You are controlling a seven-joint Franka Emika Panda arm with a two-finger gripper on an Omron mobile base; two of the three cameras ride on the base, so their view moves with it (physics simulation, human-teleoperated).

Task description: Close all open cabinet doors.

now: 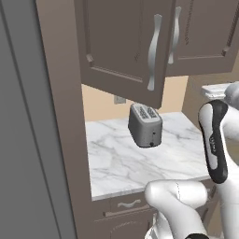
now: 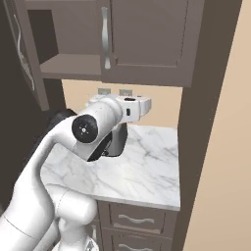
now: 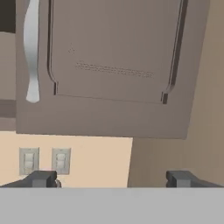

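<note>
Fingers [image 3: 112,178] apart, facing shut rt door [image 3: 113,65]

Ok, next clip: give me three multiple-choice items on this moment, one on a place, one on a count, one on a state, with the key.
1. Where does the toaster stand?
A. on the marble counter
B. inside the cabinet
C. on the floor

2. How many wall switch plates does the hand view show?
A. one
B. two
C. four

3. How is the left cabinet door?
A. shut flush
C. removed
B. swung open

Key: 1 A, it rests on the white veined top. 2 B, two plates side by side. 3 B, the right base view shows the bare shelf behind it.
</note>
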